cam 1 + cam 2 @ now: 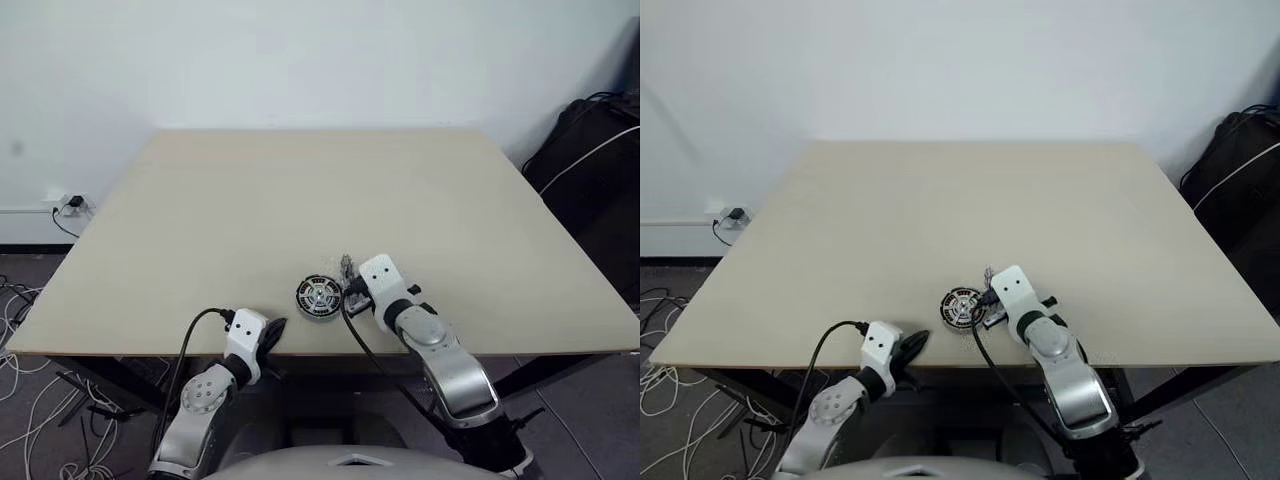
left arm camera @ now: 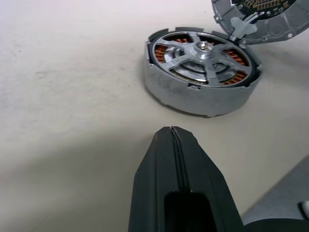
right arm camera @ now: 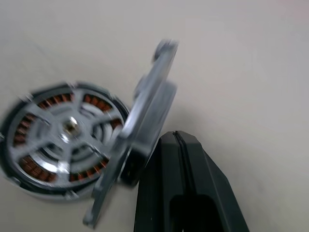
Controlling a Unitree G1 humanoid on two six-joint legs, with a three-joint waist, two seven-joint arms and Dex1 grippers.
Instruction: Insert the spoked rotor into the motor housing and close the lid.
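Spoked rotor is seen seated inside the motor housing, its silvery arms lying over the copper-brown windings and its hub at the centre. The housing rests on the beige table, close to the near edge and a little right of the middle, between the two arms. The lid is tilted up on edge at the right side of the housing, its lower edge down by the housing's rim and its upper edge raised; whether it is hinged there cannot be told. In the left wrist view the inner face of the lid is shown leaning above the far right part of the housing, with a small lug against the rim.

The right gripper is placed just beside the tilted lid, on the lid's right, with its two black fingers pressed together and nothing pinched between them. The lid's back face appears to lie against the fingertips, though real contact cannot be confirmed.

The left gripper is held over the near edge of the table, to the left of the housing and apart from it. Its fingers are likewise pressed together and nothing is held. A black cable is looped from the left wrist.
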